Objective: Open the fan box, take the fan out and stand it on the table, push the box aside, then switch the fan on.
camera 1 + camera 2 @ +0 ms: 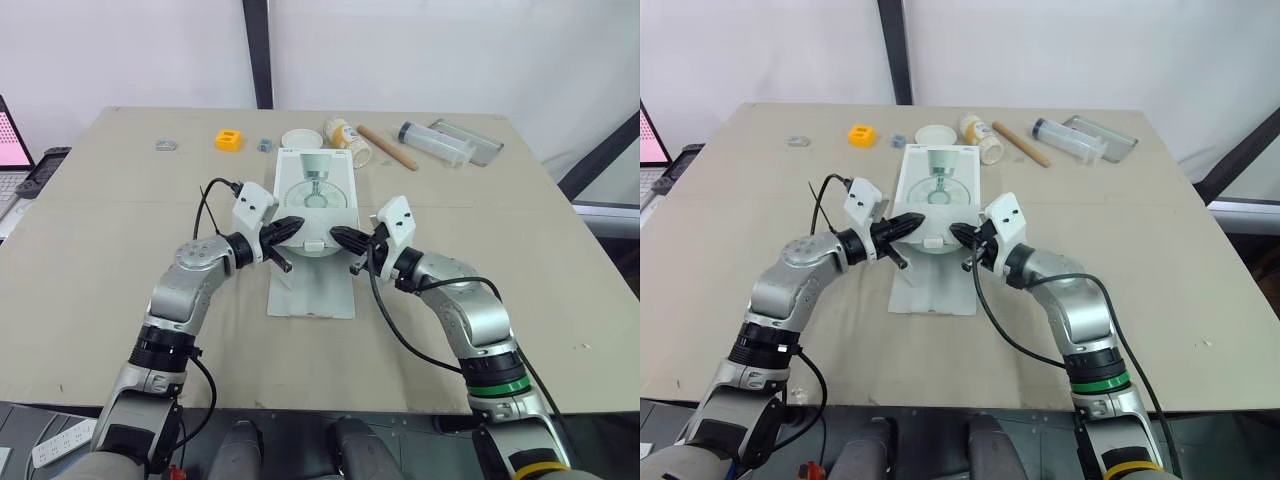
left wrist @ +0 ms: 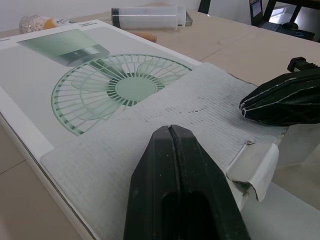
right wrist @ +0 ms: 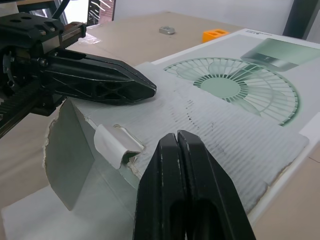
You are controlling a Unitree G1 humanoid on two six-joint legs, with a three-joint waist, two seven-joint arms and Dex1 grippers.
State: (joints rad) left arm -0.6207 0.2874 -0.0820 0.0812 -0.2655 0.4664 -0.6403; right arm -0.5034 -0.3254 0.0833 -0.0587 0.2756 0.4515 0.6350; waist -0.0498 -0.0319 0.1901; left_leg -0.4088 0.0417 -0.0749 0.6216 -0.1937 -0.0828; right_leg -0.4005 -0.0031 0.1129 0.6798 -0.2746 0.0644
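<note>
The fan box (image 1: pixel 316 190) lies flat in the middle of the table, white with a green fan printed on top. Its outer lid flap (image 1: pixel 310 285) is folded out toward me onto the tabletop. A corrugated inner flap (image 2: pixel 165 130) with a small bent tab (image 2: pixel 252 162) still covers the near end. My left gripper (image 1: pixel 295 226) is shut, its tip over the left side of that flap. My right gripper (image 1: pixel 338 236) is shut too, its tip at the flap's right side, a short gap from the left one. Neither holds anything. The fan itself is hidden inside.
Along the table's far edge lie an orange block (image 1: pixel 229 140), a white round lid (image 1: pixel 300 138), a small bottle (image 1: pixel 349 140), a wooden stick (image 1: pixel 387 147), a clear tube (image 1: pixel 435 142) and a clear tray (image 1: pixel 468 140). A laptop (image 1: pixel 10 150) sits off the left edge.
</note>
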